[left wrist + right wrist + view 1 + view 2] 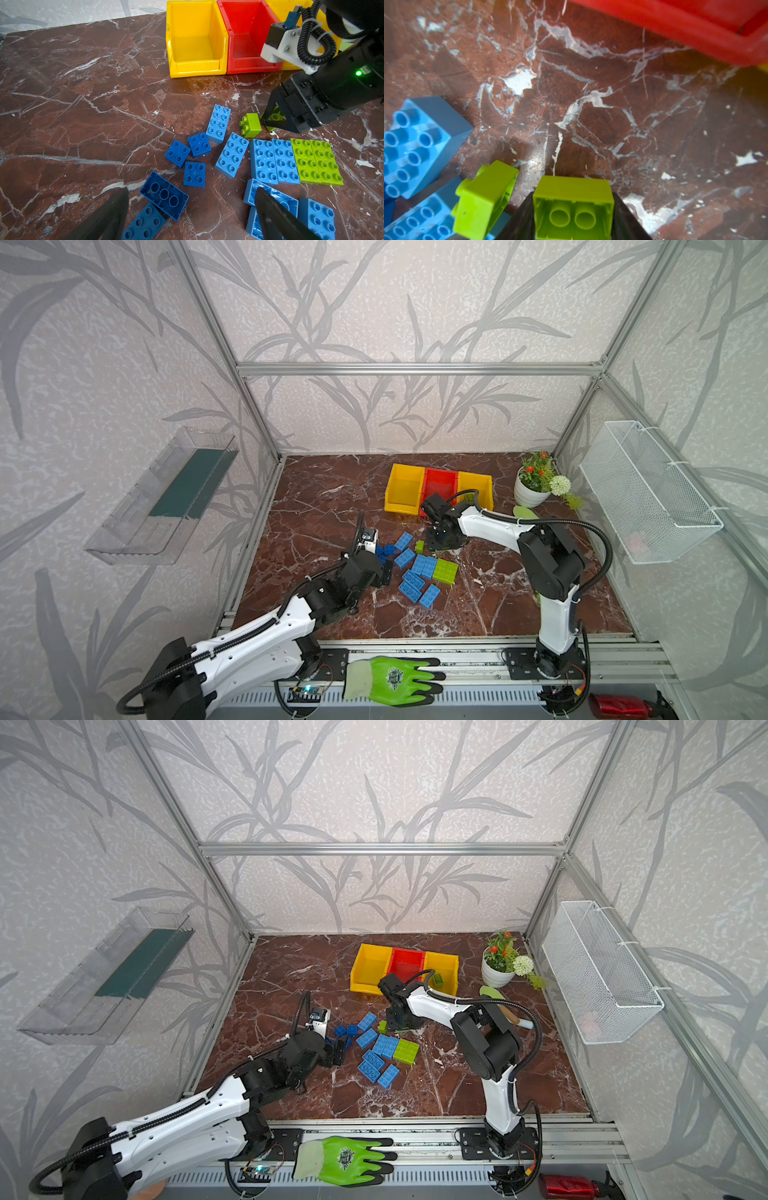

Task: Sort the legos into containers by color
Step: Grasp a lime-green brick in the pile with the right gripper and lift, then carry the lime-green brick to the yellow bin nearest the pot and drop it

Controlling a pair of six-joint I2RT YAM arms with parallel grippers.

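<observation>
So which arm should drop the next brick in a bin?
Right. The right gripper is shut on a lime-green brick, close to the yellow bin that holds another green brick. The left gripper hangs open over the dark blue bricks, holding nothing.

The table point(316, 497) is red-brown marble, white-veined. Two yellow bins point(405, 485) flank the red bin point(440, 481). The legos point(424, 564) are blue and lime.

Bright, even, diffuse light; soft shadows. Glare on table point(83, 104). R wrist view soft, red bin point(675, 25) blurred. Top views bow at edges.
</observation>
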